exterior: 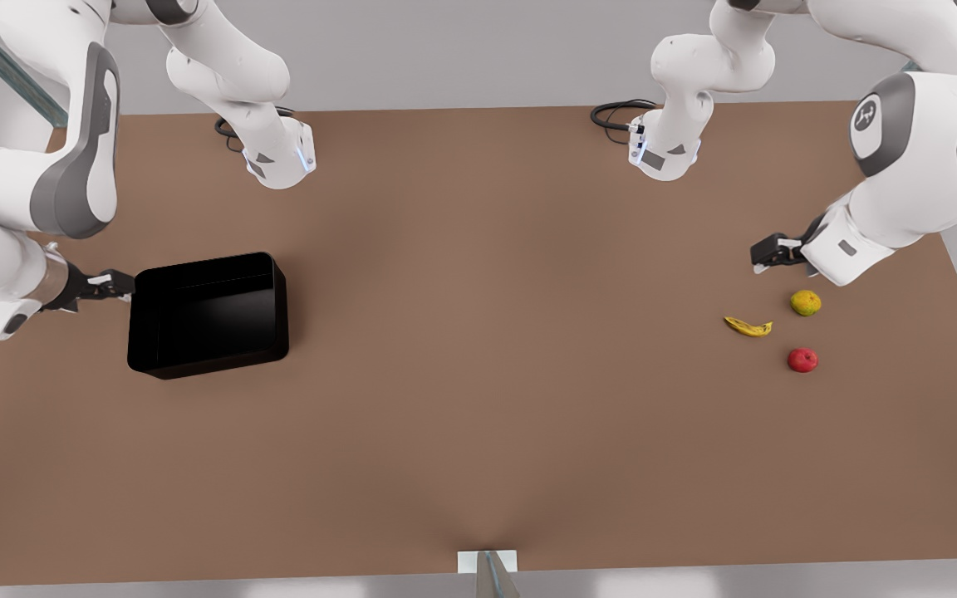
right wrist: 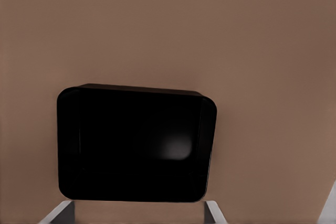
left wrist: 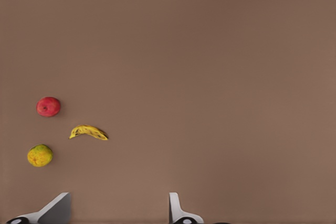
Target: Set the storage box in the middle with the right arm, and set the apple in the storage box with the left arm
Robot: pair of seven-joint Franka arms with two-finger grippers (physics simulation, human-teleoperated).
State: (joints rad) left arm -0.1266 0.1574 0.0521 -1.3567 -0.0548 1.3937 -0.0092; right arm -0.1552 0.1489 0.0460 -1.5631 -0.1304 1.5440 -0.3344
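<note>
Right gripper (exterior: pixel 117 285), fingers apart and empty, sits just beside the storage box (exterior: pixel 208 314), whose near wall it must clamp before dragging it centreward. Left gripper (exterior: pixel 769 252), spread empty, waits well apart from the box, near the apple (exterior: pixel 802 360).

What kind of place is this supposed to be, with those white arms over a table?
Probably a simulated robot test bench, not a home: two arms over a bare brown table holding just a black storage box, an apple, a banana and another fruit.
</note>
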